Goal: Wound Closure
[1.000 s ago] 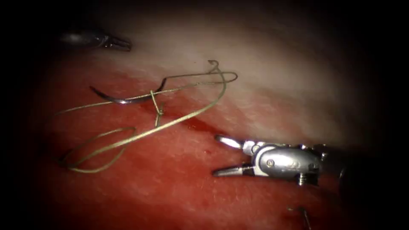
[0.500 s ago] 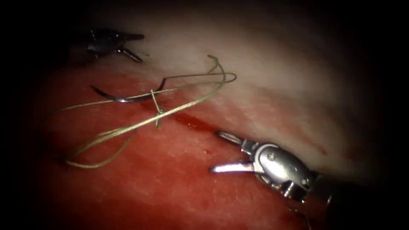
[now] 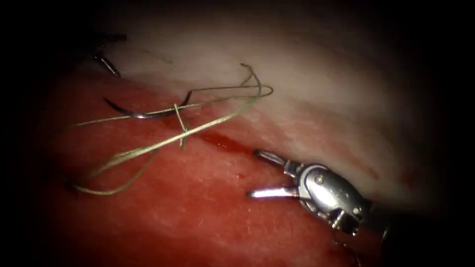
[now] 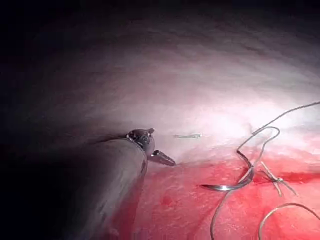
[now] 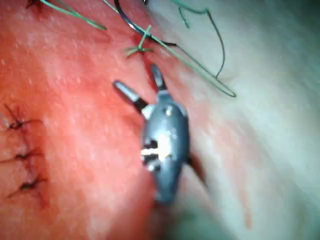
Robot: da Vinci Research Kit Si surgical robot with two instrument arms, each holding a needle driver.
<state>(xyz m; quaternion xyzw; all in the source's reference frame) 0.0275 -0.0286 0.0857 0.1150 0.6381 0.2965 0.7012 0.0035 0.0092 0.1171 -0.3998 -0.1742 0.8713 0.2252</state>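
The left tool [image 3: 106, 57] has drawn back toward the far-left edge within the last second; its jaws look parted and hold nothing. To their right the needle [image 3: 143, 112] lies free on the tissue [image 3: 198, 207], flat beside the knot [image 3: 182, 129], with loose thread [image 3: 148, 151] looping around it. Further right, along the cut [image 3: 222, 143], the right tool [image 3: 269, 175] has swung its body lower; its jaws are spread wide and empty. Judged from this, the needle awaits pickup.

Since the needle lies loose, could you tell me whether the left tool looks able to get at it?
Probably yes: the needle lies free on the tissue, held by neither tool. The left tool, open and empty, has bare tissue between; only thread crosses the needle.
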